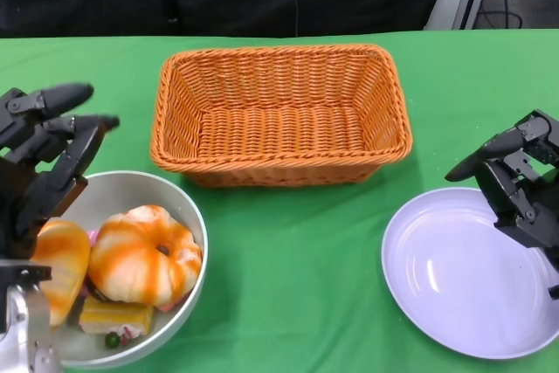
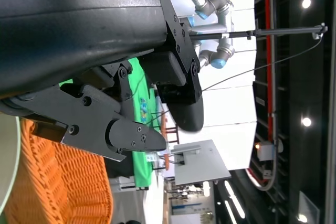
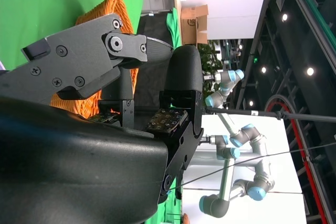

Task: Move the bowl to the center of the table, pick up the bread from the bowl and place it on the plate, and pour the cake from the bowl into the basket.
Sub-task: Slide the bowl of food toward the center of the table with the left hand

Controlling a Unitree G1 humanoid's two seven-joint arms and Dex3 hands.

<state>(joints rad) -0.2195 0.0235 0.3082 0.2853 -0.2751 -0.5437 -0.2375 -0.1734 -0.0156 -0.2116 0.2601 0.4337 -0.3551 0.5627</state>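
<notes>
Two robot hands of mine hover empty, fingers apart. My left robot hand (image 1: 44,141) hangs over the near-left bowl's (image 1: 179,198) rim; the bowl holds glazed bread (image 1: 144,255) and yellow cake (image 1: 113,314). Mid-worktop sits the orange basket (image 1: 279,115). My right robot hand (image 1: 520,176) hangs above the white plate (image 1: 454,277).

Green table (image 1: 288,242) under basket (image 1: 281,113), bowl (image 1: 189,216), plate (image 1: 463,272)
</notes>
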